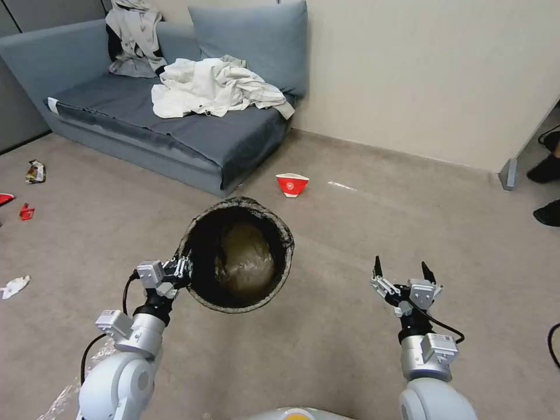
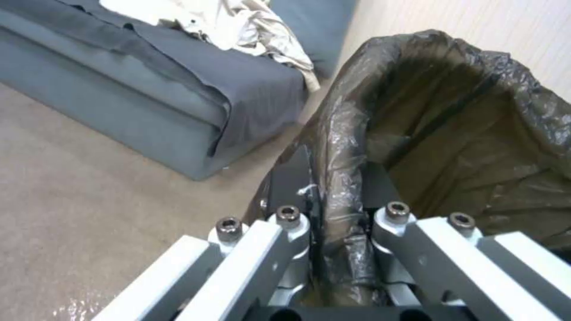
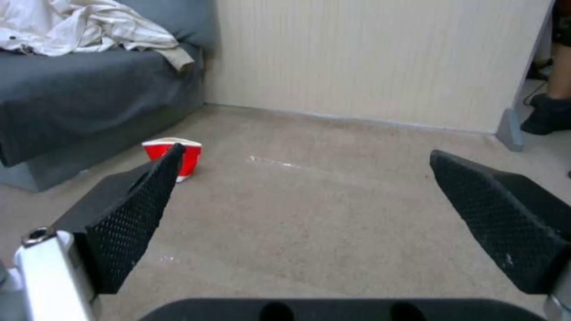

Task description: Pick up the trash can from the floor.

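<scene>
floor (image 1: 350,326) open ahead | sofa (image 1: 175,134) far left | paper bowl (image 1: 291,184) beyond

Crinkly glossy plastic bag (image 2: 476,133), matt short-pile carpet (image 1: 326,350), rough-textured black fingers (image 3: 134,214).

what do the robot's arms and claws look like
Both arms are glossy white with silver-grey wrist blocks and a black cable looping beside each wrist. The left claw and right claw have silver linkages with bolt heads and black wedge-shaped fingers with dimpled, grid-textured pads.
</scene>
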Controlling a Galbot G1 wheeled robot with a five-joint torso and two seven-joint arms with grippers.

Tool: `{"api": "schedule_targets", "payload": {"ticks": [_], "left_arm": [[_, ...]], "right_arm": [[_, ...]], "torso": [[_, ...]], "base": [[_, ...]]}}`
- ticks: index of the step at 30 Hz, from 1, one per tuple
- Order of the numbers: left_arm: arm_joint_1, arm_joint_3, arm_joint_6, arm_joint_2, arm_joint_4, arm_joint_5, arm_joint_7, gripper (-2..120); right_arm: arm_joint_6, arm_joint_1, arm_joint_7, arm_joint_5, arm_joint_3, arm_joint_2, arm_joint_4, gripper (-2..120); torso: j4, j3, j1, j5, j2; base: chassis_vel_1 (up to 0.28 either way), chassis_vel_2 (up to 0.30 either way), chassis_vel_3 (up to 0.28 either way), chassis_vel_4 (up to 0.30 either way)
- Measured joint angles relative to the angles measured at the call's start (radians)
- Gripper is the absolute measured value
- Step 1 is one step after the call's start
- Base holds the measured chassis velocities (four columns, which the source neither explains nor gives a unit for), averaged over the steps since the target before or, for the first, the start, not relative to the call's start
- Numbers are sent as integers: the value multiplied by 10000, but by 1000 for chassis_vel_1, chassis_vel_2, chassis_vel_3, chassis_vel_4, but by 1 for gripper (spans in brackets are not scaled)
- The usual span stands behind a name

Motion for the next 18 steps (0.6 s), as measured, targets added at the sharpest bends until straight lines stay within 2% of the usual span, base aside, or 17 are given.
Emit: {"api": "schedule_targets", "payload": {"ticks": [18], "left_arm": [[29,70,27,-247,-68,428,-55,6]], "right_arm": [[-8,23,47,13,56,-28,64,100]], "torso": [[-1,0,0,0,0]], "base": [[0,0,0,0]]}}
